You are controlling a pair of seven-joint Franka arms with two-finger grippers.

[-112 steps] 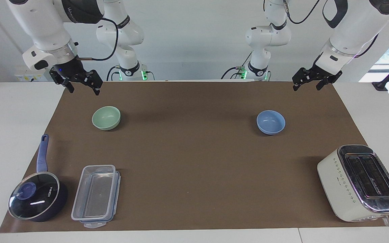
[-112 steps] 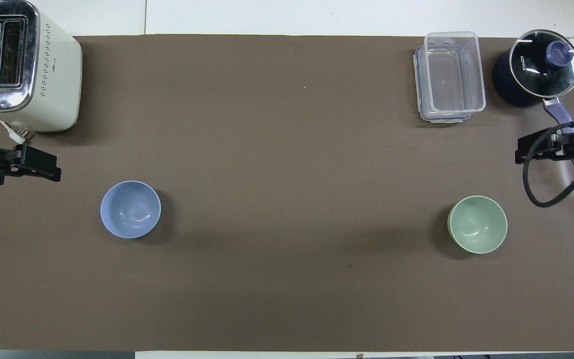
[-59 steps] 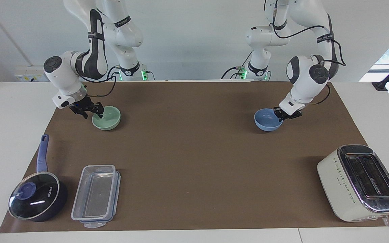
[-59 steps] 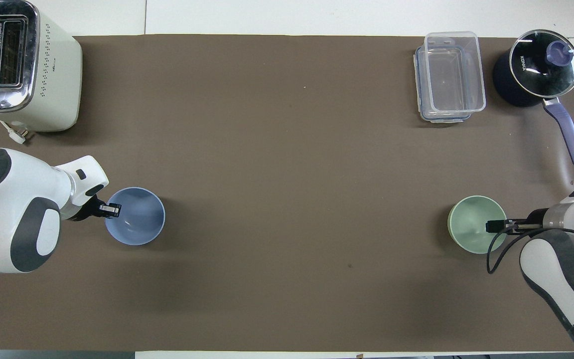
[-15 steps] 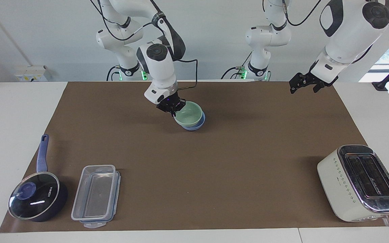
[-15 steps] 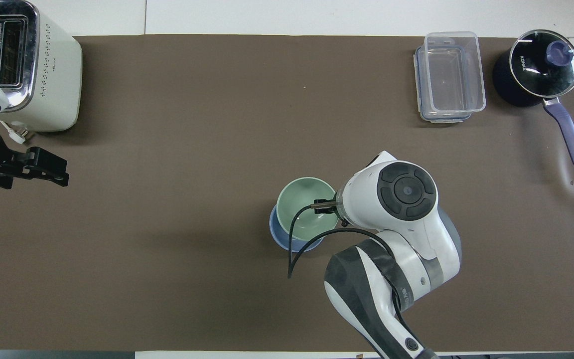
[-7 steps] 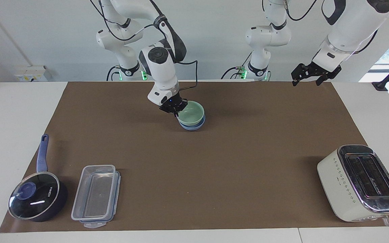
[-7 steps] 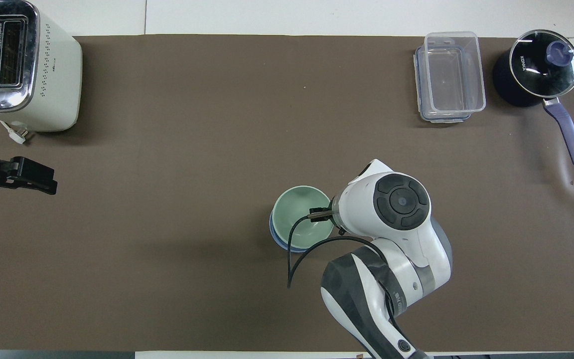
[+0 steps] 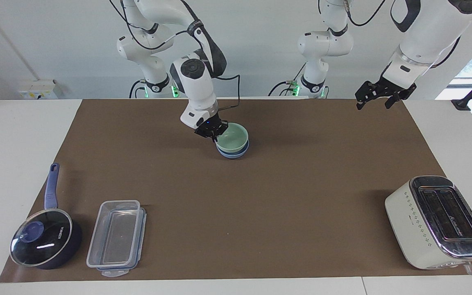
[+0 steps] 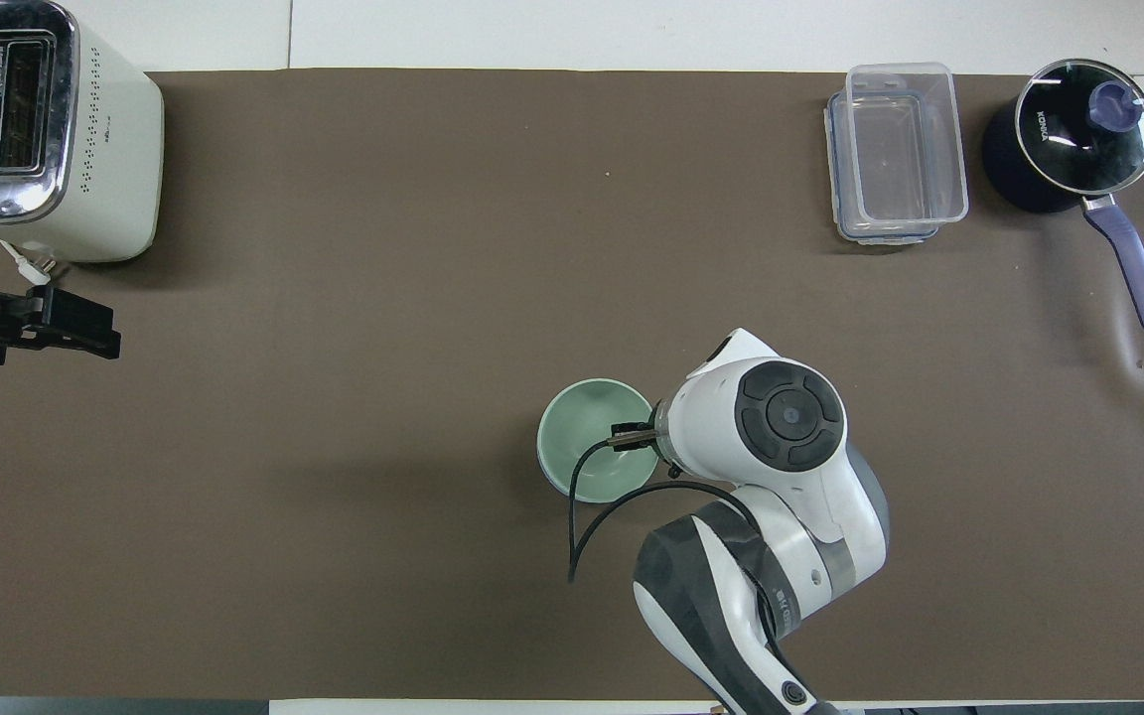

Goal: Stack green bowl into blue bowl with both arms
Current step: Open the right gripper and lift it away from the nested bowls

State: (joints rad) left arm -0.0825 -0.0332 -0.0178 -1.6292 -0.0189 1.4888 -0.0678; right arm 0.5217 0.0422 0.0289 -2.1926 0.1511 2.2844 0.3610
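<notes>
Green bowl point(image 9: 232, 135) nested in blue bowl point(image 9: 233, 153) mid-surface, right gripper point(image 9: 214, 132) at green bowl rim, jaws grasping the rim, left gripper point(image 9: 377, 95) raised over the left arm's end of the surface, arm waiting, jaws released.

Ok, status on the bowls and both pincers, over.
Right pincer shut on green bowl rim. Green bowl nested in blue bowl, mid-mat. Left pincer open, raised over the mat's edge, waiting. Nothing in the way.
</notes>
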